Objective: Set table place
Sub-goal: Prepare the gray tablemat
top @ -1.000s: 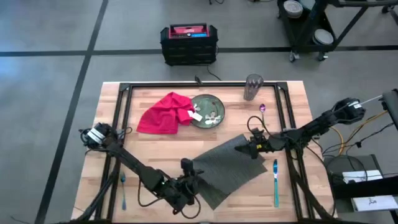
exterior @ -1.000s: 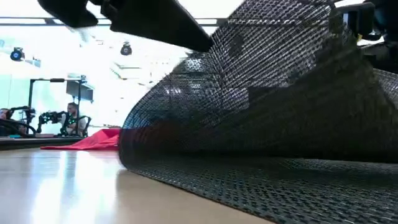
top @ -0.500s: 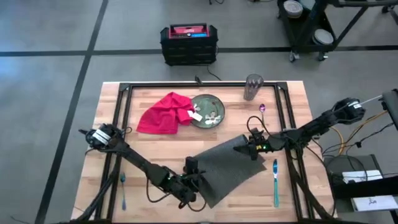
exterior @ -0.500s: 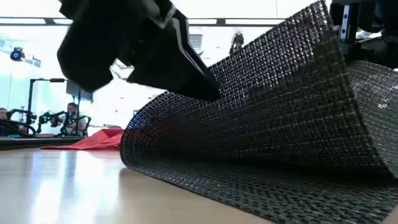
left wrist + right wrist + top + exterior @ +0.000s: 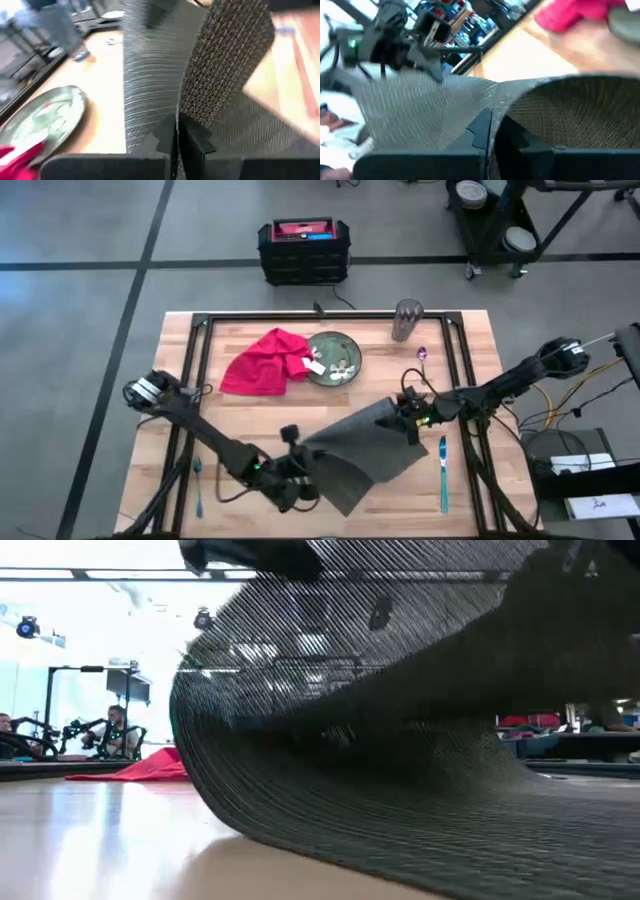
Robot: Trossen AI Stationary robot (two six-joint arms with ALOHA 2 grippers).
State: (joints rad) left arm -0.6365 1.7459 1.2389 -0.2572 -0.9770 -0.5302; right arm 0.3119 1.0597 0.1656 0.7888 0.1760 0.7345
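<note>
- Here the dark grey placemat (image 5: pixel 365 448) lies skewed on the near middle of the wooden surface (image 5: pixel 250 420), held up at two corners by both arms.
- The left claw (image 5: pixel 297 473) pinches the mat's near-left corner; the left wrist view shows its fingers (image 5: pixel 192 137) closed tight on the woven edge, with the mat (image 5: pixel 200 85) rising steeply in front of them.
- The right claw (image 5: pixel 407 415) grips the mat's far-right corner; in the right wrist view its fingers (image 5: pixel 480 131) are clamped onto the mat's rim (image 5: pixel 555 110), which curves away in a bowl-like arc.
- From the low view the mat (image 5: pixel 400 790) billows up off the surface in a broad curl, its lower part resting on the wood.
- A red napkin (image 5: pixel 265 363) lies toward the far left, touching a green plate (image 5: pixel 334 359) just beside it.
- A clear glass (image 5: pixel 406 320) stands near the far edge, right of the plate.
- A blue utensil (image 5: pixel 443 472) lies right of the mat, another (image 5: pixel 198 487) at the near left.
</note>
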